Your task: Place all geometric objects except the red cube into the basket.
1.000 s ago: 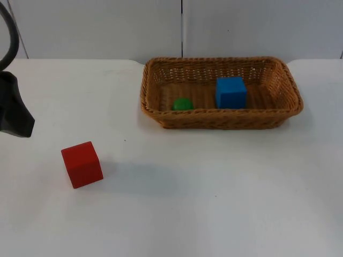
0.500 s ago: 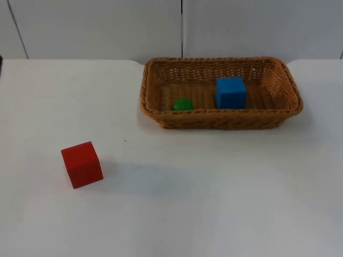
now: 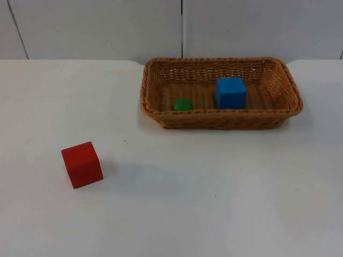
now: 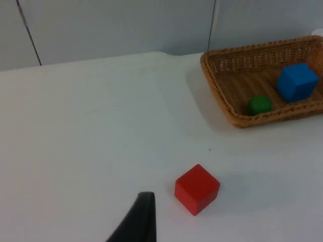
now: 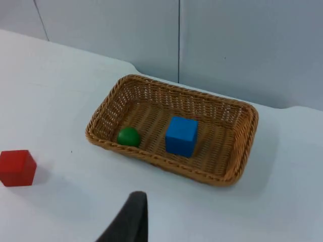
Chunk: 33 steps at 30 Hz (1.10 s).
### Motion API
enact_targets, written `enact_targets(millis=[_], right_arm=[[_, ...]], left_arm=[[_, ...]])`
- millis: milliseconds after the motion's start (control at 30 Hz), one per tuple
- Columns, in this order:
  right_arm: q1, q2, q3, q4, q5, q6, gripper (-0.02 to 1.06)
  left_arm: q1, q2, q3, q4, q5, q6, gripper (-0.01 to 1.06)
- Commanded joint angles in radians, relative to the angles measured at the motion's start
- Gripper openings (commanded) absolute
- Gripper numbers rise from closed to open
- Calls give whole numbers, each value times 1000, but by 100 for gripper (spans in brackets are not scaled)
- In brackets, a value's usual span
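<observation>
The white table runs back to the grey partition wall. I see the basket at one o'clock holding the blue cube and green ball, so the sorting looks finished. The red cube sits alone at eight o'clock, rightly left out. I cannot tell either gripper's finger state.

We see even, bright, diffuse light with no glare on the white table. The red cube throws a soft, faint shadow toward the table's right edge, and the basket has a thin shadow along its near wall. Every view looks sharp, with no motion blur and no noticeable bending at the edges.
</observation>
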Motion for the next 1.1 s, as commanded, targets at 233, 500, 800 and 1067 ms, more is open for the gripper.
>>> enact_targets(millis=[233, 500, 800, 1067], right_arm=[[3, -365, 186, 15, 142, -7, 105], [3, -586, 230, 70, 261, -41, 105], [11, -674, 246, 89, 404, -99, 105], [11, -674, 294, 95, 413, -135, 105]], left_arm=[[1, -175, 4, -3, 84, 52, 105], [1, -273, 5, 16, 122, 52, 105], [1, -369, 33, 23, 165, 52, 105], [1, -427, 153, 25, 182, 22, 105]])
